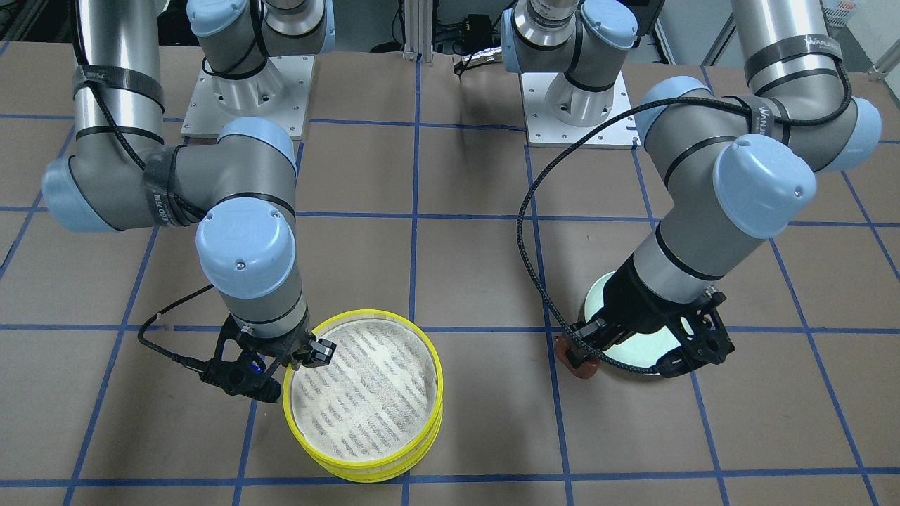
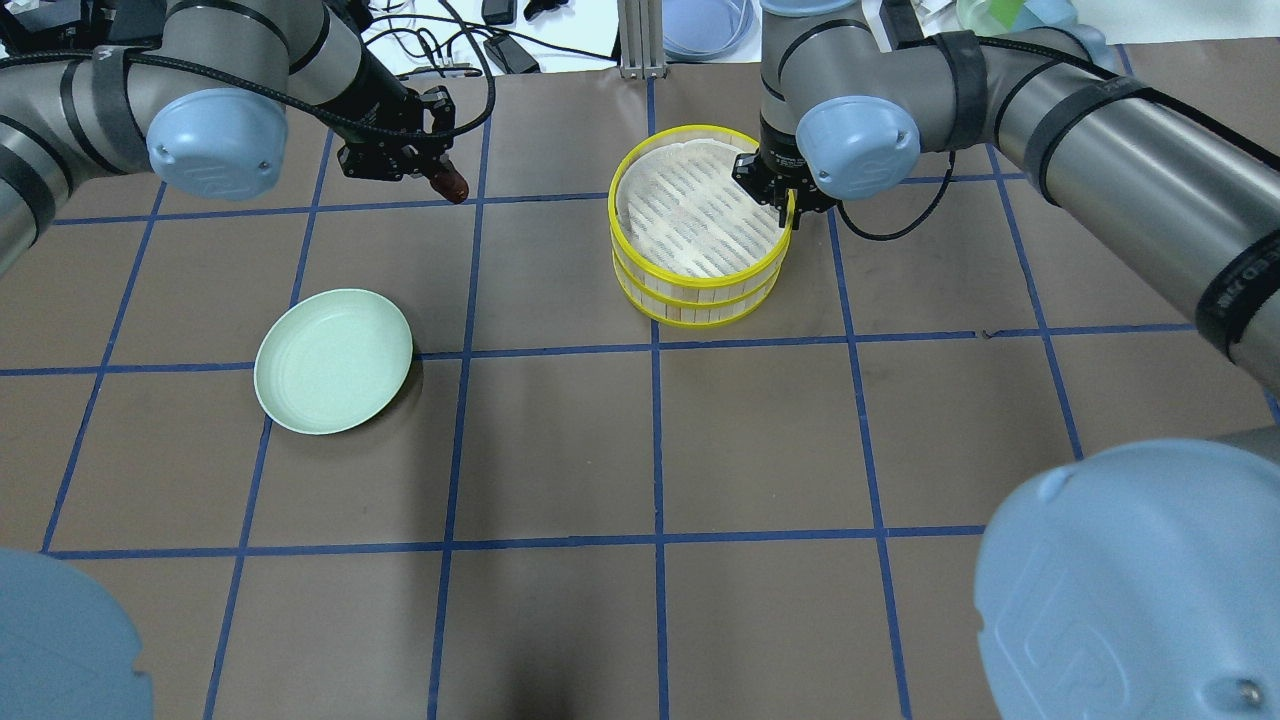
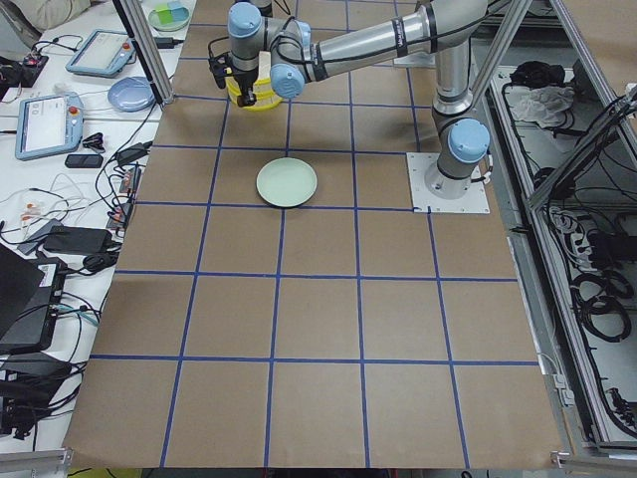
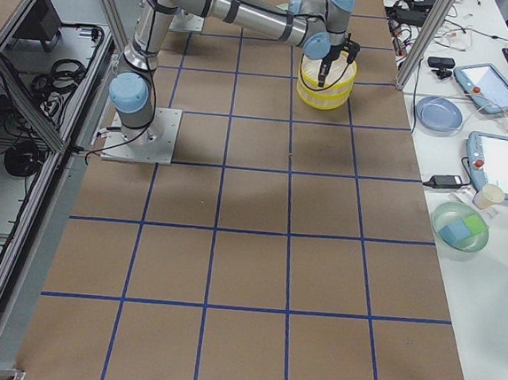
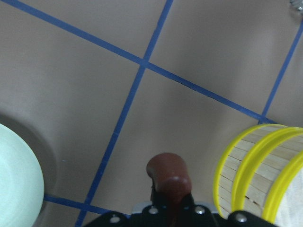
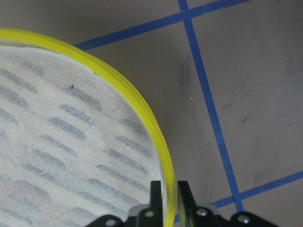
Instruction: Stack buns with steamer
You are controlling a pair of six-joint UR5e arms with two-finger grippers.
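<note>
Left gripper pinching brown bun by one end, its long axis jutting past the fingertips, held over table between plate and steamer, right gripper part open astride top tier's yellow rim, lower tier's floor hidden.

1. The left arm's black strap, at one o'clock in the front-facing view, bears white lettering that starts "WAN" (the rest is too small to read).
2. The right arm's black strap, at nine o'clock, carries white print that is illegible.
</note>
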